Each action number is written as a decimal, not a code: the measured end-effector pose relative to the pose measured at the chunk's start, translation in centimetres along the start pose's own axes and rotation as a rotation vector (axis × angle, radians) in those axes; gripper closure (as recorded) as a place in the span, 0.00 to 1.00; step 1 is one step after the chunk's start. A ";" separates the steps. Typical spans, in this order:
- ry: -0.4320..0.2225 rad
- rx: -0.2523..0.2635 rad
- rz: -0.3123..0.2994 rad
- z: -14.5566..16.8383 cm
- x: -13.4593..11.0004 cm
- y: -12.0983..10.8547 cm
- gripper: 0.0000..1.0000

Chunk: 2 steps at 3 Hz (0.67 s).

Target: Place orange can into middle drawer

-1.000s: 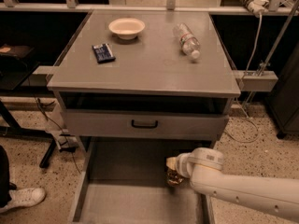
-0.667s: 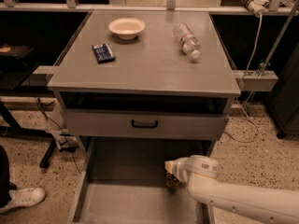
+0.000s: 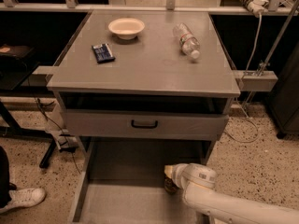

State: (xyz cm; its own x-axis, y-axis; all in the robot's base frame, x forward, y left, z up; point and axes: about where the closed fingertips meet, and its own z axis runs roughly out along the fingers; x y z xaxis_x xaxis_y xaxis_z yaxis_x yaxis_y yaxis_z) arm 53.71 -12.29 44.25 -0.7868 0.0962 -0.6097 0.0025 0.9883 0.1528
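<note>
Camera view: tool [image 3: 173,177] at orange can [image 3: 170,187] in middle drawer [image 3: 117,204]; grip state unclear; markings unreadable.

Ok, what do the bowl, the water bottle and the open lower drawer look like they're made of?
Bowl: cream, smooth, faint sheen; ceramic or hard plastic, hard to say. Water bottle: clear plastic, see-through with a white cap. Middle drawer: likely painted metal, matte grey with thin low walls. The gripper is low in that drawer's right side, at the orange can.
</note>
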 end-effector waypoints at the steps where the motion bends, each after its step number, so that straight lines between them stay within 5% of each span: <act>1: 0.000 0.009 0.050 0.0 0.6 -0.4 1.00; 2: 0.000 0.009 0.051 0.0 0.7 -0.4 0.80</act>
State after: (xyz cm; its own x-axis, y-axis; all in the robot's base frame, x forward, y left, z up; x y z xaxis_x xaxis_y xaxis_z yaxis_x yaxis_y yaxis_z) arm 53.19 -12.65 43.80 -0.7854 0.1463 -0.6015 0.0479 0.9831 0.1765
